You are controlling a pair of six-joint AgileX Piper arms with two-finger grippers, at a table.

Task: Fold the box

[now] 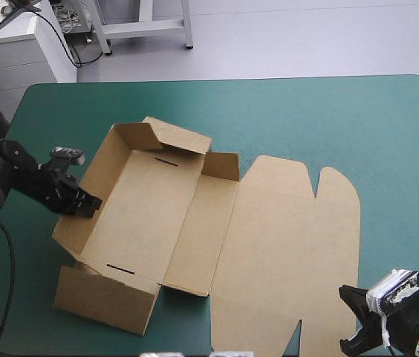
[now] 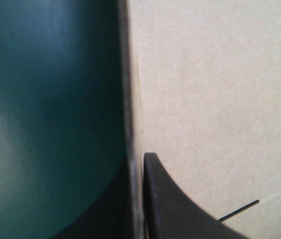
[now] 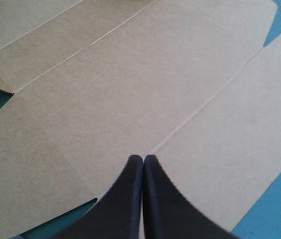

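Observation:
The brown box (image 1: 195,223) lies in the middle of the teal-green table. Its left wall is raised and leans outward; end flaps stand at the far and near ends, and the lid (image 1: 284,245) lies flat to the right. My left gripper (image 1: 91,204) is at the left wall's upper edge. In the left wrist view, that gripper (image 2: 138,159) is shut on the box's wall (image 2: 215,99), one finger inside, one outside. My right gripper (image 1: 352,320) hovers by the lid's near right corner, shut and empty; the right wrist view has its tips (image 3: 143,159) over the flat lid (image 3: 130,74).
Bare teal-green cover (image 1: 328,119) runs along the far and right sides of the table. A slot (image 1: 120,268) marks the box floor near the front flap, another (image 1: 166,161) at the far wall. White cabinets (image 1: 16,44) stand beyond the far left corner.

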